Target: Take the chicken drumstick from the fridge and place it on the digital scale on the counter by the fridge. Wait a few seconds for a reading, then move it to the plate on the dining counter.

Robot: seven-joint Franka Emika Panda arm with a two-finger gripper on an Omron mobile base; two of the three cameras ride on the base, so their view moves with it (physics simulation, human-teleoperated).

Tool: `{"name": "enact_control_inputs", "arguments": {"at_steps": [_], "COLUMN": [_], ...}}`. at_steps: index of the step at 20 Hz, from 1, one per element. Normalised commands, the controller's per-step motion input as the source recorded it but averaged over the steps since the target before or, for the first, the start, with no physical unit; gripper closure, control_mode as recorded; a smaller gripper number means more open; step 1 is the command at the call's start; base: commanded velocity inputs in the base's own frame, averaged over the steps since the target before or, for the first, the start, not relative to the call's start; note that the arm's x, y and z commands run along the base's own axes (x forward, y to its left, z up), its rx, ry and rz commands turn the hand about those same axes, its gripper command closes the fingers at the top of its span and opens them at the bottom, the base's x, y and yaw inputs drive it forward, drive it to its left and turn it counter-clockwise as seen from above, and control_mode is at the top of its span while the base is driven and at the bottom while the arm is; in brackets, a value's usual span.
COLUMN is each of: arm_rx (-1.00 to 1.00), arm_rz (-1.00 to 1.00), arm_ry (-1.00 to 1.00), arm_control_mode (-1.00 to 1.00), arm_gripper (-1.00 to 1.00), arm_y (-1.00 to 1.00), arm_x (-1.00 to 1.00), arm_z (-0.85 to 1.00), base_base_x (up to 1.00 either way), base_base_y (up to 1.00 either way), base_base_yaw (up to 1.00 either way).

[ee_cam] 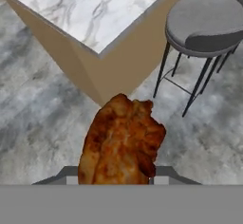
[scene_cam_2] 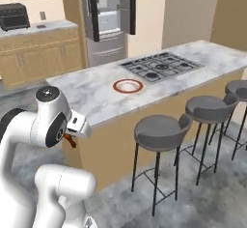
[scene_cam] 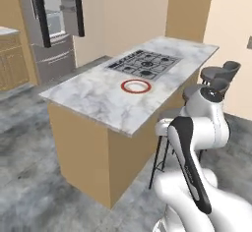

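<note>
My gripper (ee_cam: 118, 176) is shut on the chicken drumstick (ee_cam: 121, 142), a glossy reddish-brown lump that hides the fingertips. From the right base the gripper (scene_cam_2: 73, 131) hangs low beside the near corner of the dining counter (scene_cam_2: 91, 94), and the drumstick (scene_cam_2: 71, 141) pokes out beneath it. The plate (scene_cam_2: 128, 86), white with a red-brown ring, lies on the marble top near the black cooktop (scene_cam_2: 161, 67); the plate (scene_cam: 136, 86) sits mid-counter (scene_cam: 93, 98). The fridge (scene_cam_2: 108, 19) stands open at the back, as does the fridge (scene_cam: 54, 24). A small flat digital scale (scene_cam_2: 41, 26) rests on the far counter.
Three grey bar stools (scene_cam_2: 161, 130) line the island's right side, and one stool (ee_cam: 204, 23) is close to the hand. A black toaster oven (scene_cam_2: 13, 17) sits on the wooden cabinets at back left. Grey floor (ee_cam: 42, 118) lies below the hand.
</note>
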Motion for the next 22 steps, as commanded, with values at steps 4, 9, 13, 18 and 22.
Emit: {"name": "enact_control_inputs", "arguments": {"at_steps": [4,9,13,18,22], "arm_rx": [0.0,0.0,0.0,0.0,0.0], "arm_rz": [0.0,0.0,0.0,0.0,0.0], "arm_ry": [0.0,0.0,0.0,0.0,0.0], "arm_control_mode": [1.0,1.0,1.0,1.0,1.0], "arm_gripper": [1.0,1.0,1.0,1.0,1.0], "arm_y": [0.0,0.0,0.0,0.0,0.0], "arm_x": [0.0,0.0,0.0,0.0,0.0], "arm_z": [0.0,0.0,0.0,0.0,0.0], "base_base_x": [0.22,0.21,0.06,0.0,0.01], "base_base_y": [-0.88,-0.9,-0.91,-0.97,-0.99], "base_base_yaw": [0.54,0.53,0.55,0.53,0.52]}}
